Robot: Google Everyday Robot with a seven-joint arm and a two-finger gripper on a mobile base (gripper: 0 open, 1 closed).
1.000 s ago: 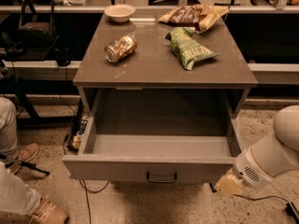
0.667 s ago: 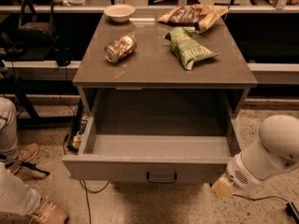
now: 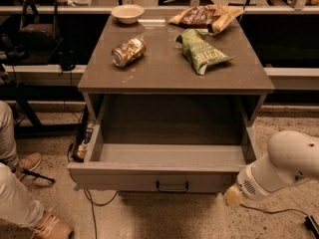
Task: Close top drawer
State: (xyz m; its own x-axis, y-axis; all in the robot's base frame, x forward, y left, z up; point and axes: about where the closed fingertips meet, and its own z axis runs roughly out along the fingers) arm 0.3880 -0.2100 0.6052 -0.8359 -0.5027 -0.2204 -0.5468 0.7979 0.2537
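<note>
The top drawer (image 3: 124, 177) is pulled far out. The gripper (image 3: 233, 195) is just beside its front, at 4 o'clock. I cannot tell if it is spread.

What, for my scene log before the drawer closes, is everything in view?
Grey-brown flat-fronted top drawer: one, pulled out.
Grey-brown cabinet top: one, above drawer.
Small white bowl: one, top's back left.
Shiny metal can: one, on its side, left.
Green crinkled chip bag: one, right.
Brown snack bag: one, back right.
Person's legs, light trousers: two, floor left.
White robot arm: one, lower right.
Tan hand: one, by drawer's right front corner.
</note>
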